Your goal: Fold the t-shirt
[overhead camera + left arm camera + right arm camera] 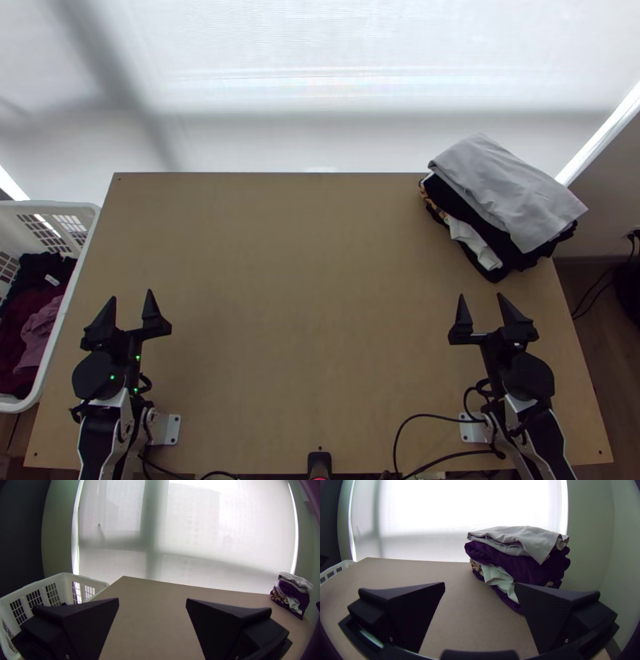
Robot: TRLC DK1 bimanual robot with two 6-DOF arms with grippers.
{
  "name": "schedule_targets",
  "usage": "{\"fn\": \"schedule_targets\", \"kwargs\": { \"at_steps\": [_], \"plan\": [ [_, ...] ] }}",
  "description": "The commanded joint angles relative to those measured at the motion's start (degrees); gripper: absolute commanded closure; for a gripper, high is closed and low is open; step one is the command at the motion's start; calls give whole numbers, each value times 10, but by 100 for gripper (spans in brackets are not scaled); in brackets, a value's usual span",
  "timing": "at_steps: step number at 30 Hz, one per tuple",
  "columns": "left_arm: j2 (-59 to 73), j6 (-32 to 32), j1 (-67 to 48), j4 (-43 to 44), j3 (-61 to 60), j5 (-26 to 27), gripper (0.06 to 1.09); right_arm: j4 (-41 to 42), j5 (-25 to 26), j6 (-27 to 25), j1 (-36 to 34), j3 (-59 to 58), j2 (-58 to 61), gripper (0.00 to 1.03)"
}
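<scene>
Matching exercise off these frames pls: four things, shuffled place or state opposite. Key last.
1. left claw
2. right claw
3. white basket
4. light grey garment

A. folded, topping the pile
B. open, over the table's right side
C. holding dark red clothing
D. open, over the table's left side

Pairs: 1-D, 2-B, 3-C, 4-A

A homelike room: window blind [200, 530] (daylight behind it), laundry basket [40, 206], wooden table [304, 320]
</scene>
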Motion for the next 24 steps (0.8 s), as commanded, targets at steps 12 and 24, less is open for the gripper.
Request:
{"fn": "schedule_targets", "kwargs": {
  "at_steps": [12, 24],
  "plan": [
    [3, 113, -6, -6, 91, -7, 10, -2, 2, 11, -2, -6, -1, 5],
    [211, 113, 30, -57, 354, -57, 10, -2, 2, 11, -2, -6, 0, 5]
  ]
}}
